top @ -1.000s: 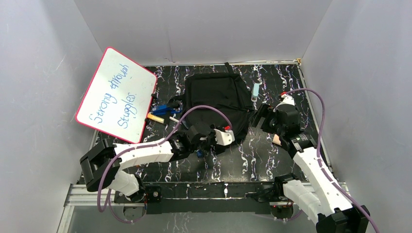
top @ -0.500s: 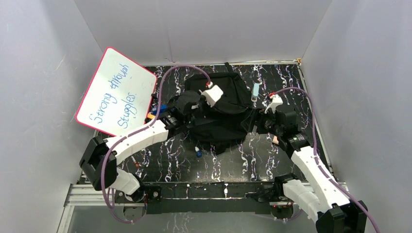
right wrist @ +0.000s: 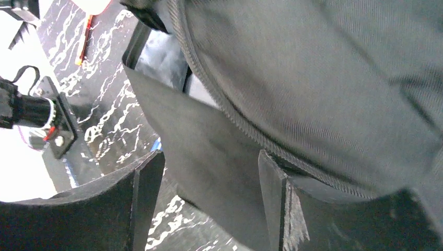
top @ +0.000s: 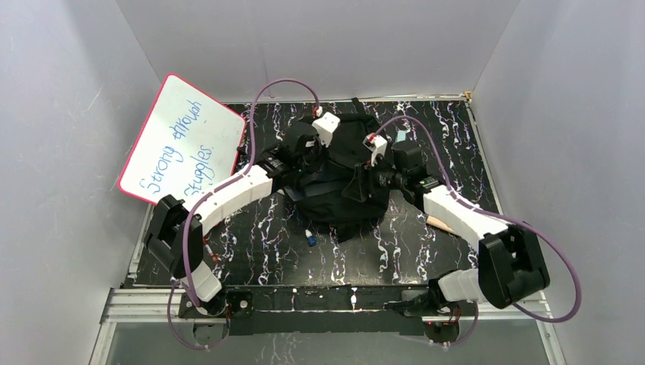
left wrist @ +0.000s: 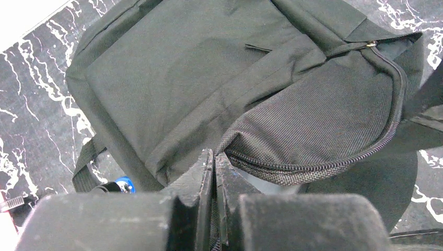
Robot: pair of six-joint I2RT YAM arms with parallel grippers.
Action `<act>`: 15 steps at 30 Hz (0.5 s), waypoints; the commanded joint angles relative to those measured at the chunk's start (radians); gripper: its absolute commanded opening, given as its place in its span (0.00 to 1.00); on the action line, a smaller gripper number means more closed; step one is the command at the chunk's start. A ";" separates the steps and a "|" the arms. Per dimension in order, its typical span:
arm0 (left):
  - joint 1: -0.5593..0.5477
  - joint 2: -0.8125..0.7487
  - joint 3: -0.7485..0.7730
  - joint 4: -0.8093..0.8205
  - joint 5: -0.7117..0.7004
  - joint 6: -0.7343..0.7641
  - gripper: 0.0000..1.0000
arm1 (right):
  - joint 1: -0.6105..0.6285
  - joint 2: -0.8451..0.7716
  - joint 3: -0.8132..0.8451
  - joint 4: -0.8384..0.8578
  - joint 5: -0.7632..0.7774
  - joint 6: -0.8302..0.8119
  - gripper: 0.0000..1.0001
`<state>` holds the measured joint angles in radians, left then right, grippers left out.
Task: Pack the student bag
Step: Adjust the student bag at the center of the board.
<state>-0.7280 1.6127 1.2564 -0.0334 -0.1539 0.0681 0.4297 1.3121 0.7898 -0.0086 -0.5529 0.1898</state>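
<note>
Fabric is pinched in the left gripper [left wrist: 214, 157], whose fingers press together on the zippered rim of the student bag [left wrist: 172, 78] at lower centre of the left wrist view. The right gripper [right wrist: 211, 162] stands open, with a loose flap of the bag between its fingers; we cannot tell whether the flap touches either. Outward, in the top view, the bag sits at the centre of the bench [top: 403, 251], heaped rather than flat. A second ago it lay spread out, the left gripper low at its near edge and the right gripper off to its right; both have since moved onto it. We judge that the mouth is being pulled open, so packing proper has not begun. A whiteboard [top: 182, 148] leans at upper left; a small blue-capped item [top: 310, 239] lies just below the bag.
</note>
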 commanded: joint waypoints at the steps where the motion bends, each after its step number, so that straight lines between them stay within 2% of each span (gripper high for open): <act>1: 0.039 0.009 0.075 -0.081 0.034 -0.060 0.00 | 0.008 0.054 0.093 0.157 -0.069 -0.212 0.76; 5: 0.053 0.003 0.062 -0.080 0.058 -0.061 0.00 | 0.007 0.130 0.152 0.138 -0.167 -0.355 0.78; 10: 0.059 -0.007 0.040 -0.068 0.065 -0.060 0.00 | 0.019 0.257 0.279 -0.039 -0.356 -0.466 0.81; 15: 0.061 -0.003 0.032 -0.072 0.076 -0.061 0.00 | 0.098 0.346 0.359 -0.223 -0.332 -0.586 0.86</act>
<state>-0.6765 1.6302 1.2949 -0.1005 -0.0883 0.0139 0.4671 1.6196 1.0767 -0.0792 -0.8261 -0.2523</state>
